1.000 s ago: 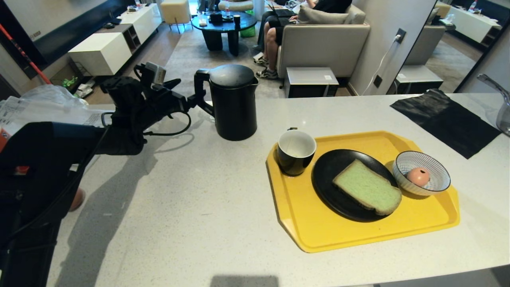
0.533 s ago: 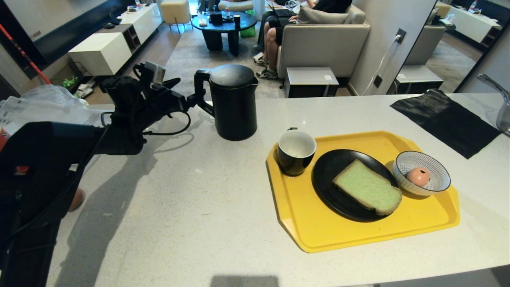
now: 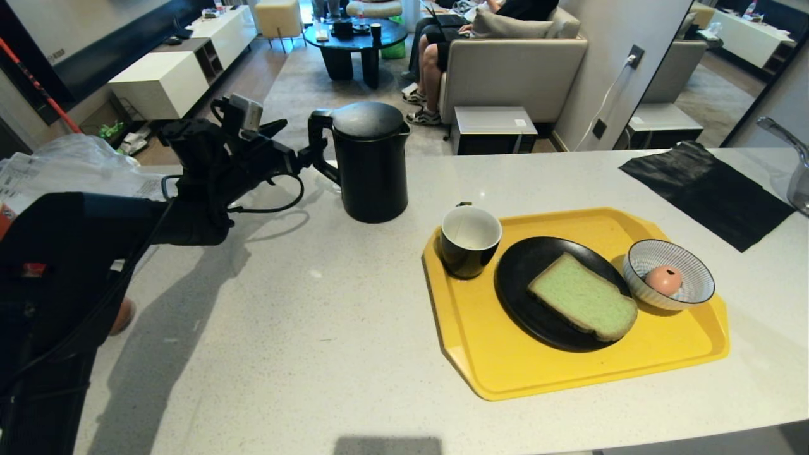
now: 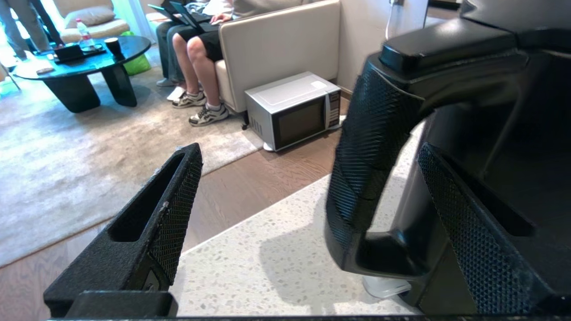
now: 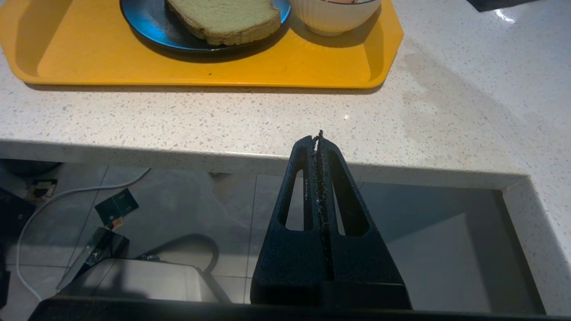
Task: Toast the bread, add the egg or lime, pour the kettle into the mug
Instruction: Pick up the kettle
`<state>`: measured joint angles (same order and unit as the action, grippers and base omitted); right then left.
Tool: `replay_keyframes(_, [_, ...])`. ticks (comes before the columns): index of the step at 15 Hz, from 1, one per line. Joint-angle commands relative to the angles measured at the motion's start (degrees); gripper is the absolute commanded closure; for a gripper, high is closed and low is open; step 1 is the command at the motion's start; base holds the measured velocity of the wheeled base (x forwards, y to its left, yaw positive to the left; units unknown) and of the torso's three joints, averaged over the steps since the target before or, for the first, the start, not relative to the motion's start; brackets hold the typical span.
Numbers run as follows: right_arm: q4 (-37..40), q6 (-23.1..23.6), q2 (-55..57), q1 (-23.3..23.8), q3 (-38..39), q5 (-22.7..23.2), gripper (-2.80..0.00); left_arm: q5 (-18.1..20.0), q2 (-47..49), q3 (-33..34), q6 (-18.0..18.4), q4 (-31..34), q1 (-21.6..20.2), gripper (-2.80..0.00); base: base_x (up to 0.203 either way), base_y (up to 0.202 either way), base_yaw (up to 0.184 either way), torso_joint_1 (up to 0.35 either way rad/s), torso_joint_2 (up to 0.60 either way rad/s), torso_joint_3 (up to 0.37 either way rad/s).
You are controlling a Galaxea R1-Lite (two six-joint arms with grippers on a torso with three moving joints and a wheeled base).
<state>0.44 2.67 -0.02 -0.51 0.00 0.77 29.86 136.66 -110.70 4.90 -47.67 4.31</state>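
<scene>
The black kettle [image 3: 371, 165] stands on the white counter, left of the yellow tray [image 3: 505, 370]. My left gripper [image 3: 298, 153] is open at its loop handle [image 4: 370, 169]; the handle stands between the jaws, closer to one finger [image 4: 464, 232], and neither pad is pressed on it. On the tray, the black mug [image 3: 469, 240] is white inside. The green bread [image 3: 583, 297] lies on a black plate [image 3: 524, 284]. The pink egg [image 3: 663, 279] rests in a striped bowl [image 3: 689, 265]. No lime is in view. My right gripper [image 5: 319, 136] hangs shut and empty below the counter's near edge.
A black mat [image 3: 708, 189] lies at the far right of the counter, with a metal utensil beyond it. A plastic bag [image 3: 69, 167] sits at the far left. A person sits on a sofa [image 3: 512, 69] behind the counter, with a microwave [image 4: 294, 109] on the floor.
</scene>
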Motion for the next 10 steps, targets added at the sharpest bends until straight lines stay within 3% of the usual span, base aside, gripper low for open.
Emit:
replay_keyframes(1, [0.0, 0.1, 0.0, 0.0, 0.0, 0.0, 0.00, 0.1, 0.0, 1.2, 0.1, -0.6, 0.2, -2.80, 0.000, 0.000, 0.000, 0.000, 0.00, 0.000])
replay_keyframes(5, [0.0, 0.0, 0.0, 0.0, 0.1, 0.0, 0.00, 0.0, -2.4, 8.4, 0.0, -4.0, 0.7, -2.80, 0.000, 0.000, 0.000, 0.000, 0.00, 0.000])
replay_keyframes(10, [0.0, 0.0, 0.0, 0.0, 0.0, 0.0, 0.00, -0.2, -12.6, 20.9, 0.7, -5.0, 0.9, -2.80, 0.000, 0.000, 0.000, 0.000, 0.00, 0.000])
